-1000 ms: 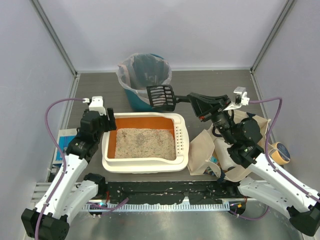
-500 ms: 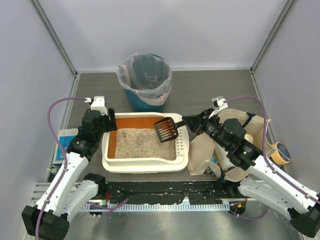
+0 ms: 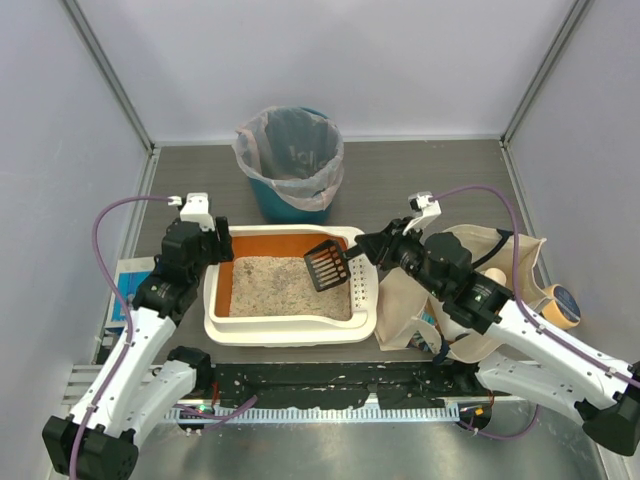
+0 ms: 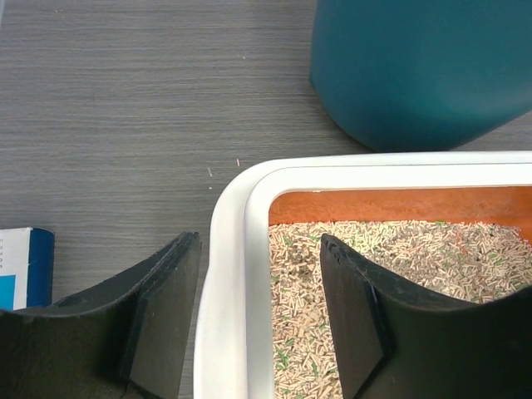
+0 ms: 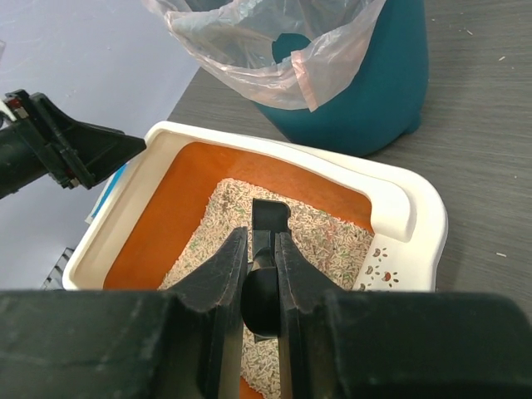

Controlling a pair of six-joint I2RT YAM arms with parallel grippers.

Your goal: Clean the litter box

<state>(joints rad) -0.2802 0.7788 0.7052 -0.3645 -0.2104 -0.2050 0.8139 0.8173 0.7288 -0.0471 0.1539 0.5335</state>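
Cream plastic litter box (image 3: 290,328) with orange inner walls sits mid-table (image 3: 430,170), just in front of the teal bin (image 3: 268,200). Left pincer (image 4: 259,241) is open and straddles the box's far-left corner rim. One finger is outside over the table, the other inside over the litter (image 3: 280,288), and there's a gap on both sides. Right pincer (image 5: 259,245) is clamped on the black scoop (image 3: 327,266) handle, with the head tilted down over the litter by the perforated end. Tote (image 3: 408,295) lies right beside the box.
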